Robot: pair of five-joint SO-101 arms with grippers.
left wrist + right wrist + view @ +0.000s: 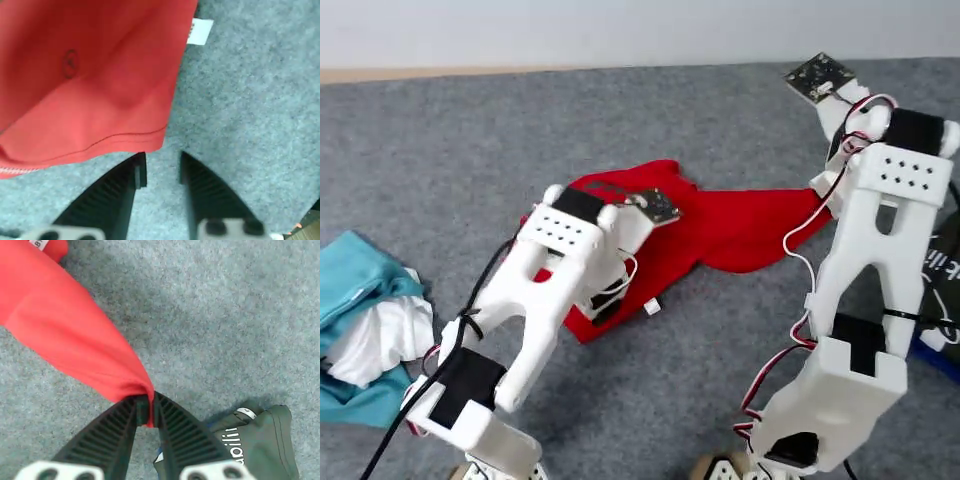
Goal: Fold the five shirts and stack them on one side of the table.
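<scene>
Red shirt [740, 225] lies on the desk [450, 160] btwn both arms. Right jaws are pinched tight on one drawn-out end. Left jaws stand narrowly apart, holding nothing, w/ the hem corner just ahead of them. Fabric's light, soft, floppy, so it'll likely sag and drag: take hems or corners, not mid-cloth. Left arm [555, 270] hides part of the shirt, so you can't tell sleeve from hem at the right jaws.

Arms: two are counted, a left arm [535, 300] and a right arm [865, 290].
Red shirts: one red shirt [730, 230] is seen.
Teal shirts: one teal shirt [355, 265] is seen.
White shirts: one white shirt [380, 340] is seen.
Dark garments: one dark garment [260, 440] is seen.
Tables: one table [470, 150] is counted.
</scene>
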